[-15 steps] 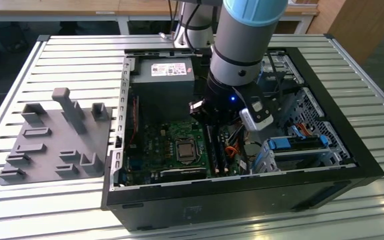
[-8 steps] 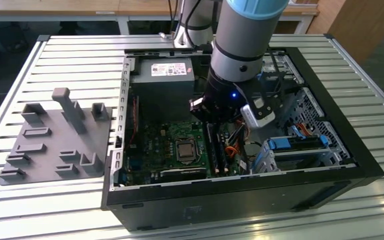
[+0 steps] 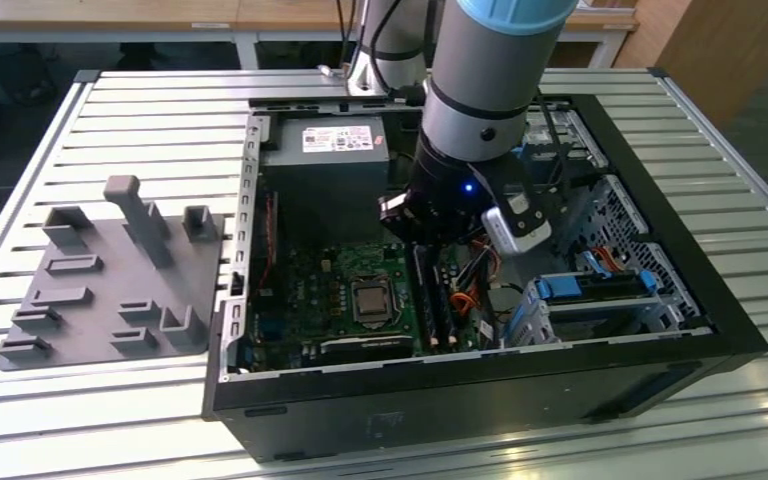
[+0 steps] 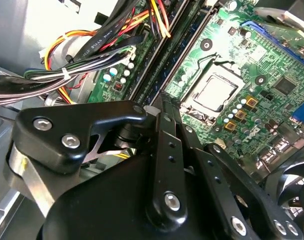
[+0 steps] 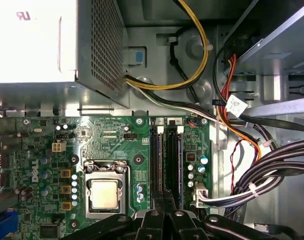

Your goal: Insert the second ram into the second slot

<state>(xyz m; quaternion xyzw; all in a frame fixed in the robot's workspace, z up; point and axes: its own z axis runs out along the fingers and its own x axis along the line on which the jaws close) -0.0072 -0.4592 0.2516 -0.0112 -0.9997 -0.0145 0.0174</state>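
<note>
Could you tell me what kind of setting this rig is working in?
Probably a robotics lab or test bench for computer assembly: an open computer case lies on a slatted aluminium table, a grey holder tray beside it, with the gripper over the motherboard.

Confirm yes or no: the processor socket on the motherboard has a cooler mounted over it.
No. In the first wrist view the processor socket is uncovered, its bare metal lid showing on the motherboard.

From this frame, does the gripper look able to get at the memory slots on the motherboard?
Probably yes. The gripper hangs inside the open case, directly over the memory slots. The cable bundle lies off to the side, and nothing seems to cross between the gripper and the slots.
</note>
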